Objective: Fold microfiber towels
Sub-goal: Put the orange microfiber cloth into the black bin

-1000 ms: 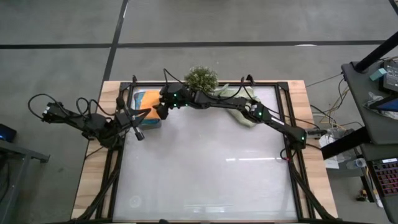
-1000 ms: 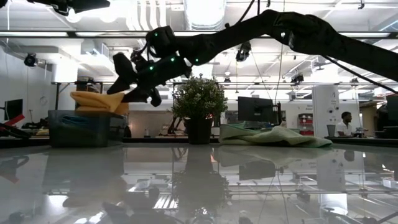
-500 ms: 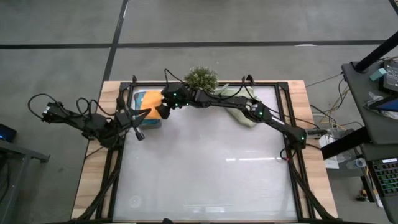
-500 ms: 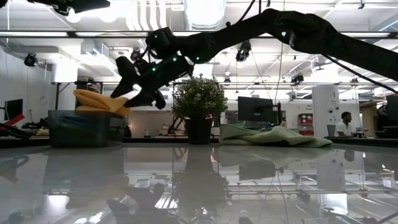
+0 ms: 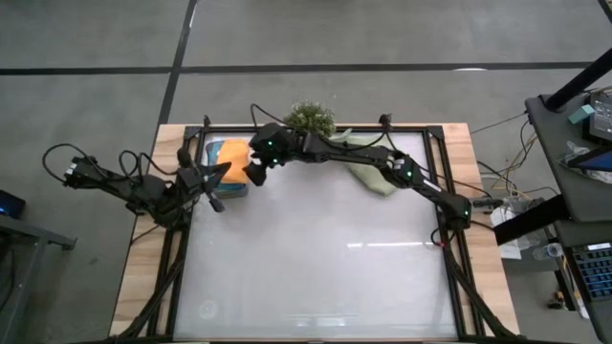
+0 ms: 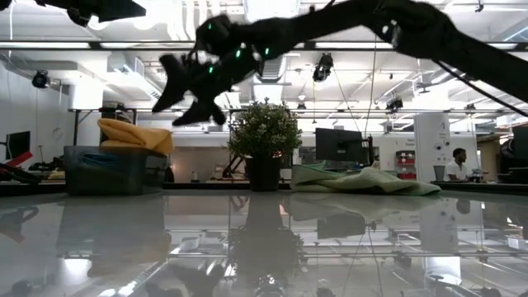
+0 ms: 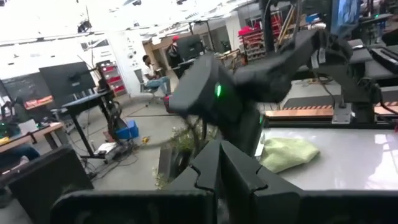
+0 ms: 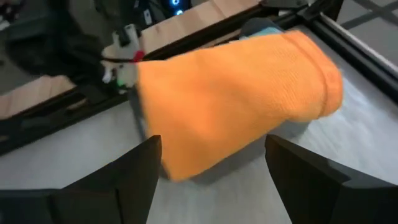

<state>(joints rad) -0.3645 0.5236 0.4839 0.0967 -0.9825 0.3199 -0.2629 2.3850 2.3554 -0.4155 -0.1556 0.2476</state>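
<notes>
A folded orange towel point(image 8: 236, 93) lies on top of a stack in the dark tray point(image 6: 107, 173) at the table's far left; a teal towel point(image 8: 261, 26) shows beneath it. My right gripper point(image 6: 186, 103) hovers open above and just right of the orange towel point(image 6: 136, 134), touching nothing. Pale green towels point(image 6: 363, 180) lie in a loose heap on the table at the far side, right of the plant. My left gripper point(image 5: 218, 182) waits shut at the table's left edge, beside the tray.
A small bushy plant point(image 5: 309, 119) in a dark pot stands at the table's far edge between the tray and the green heap point(image 5: 368, 164). My right arm stretches across the far part of the table. The white tabletop point(image 5: 325, 258) takes up the near side.
My right gripper has let go of the orange towel, opened wider and risen above it, tipping its fingers further down. The towel's right end, held raised before, has settled down onto the stack in the tray.
</notes>
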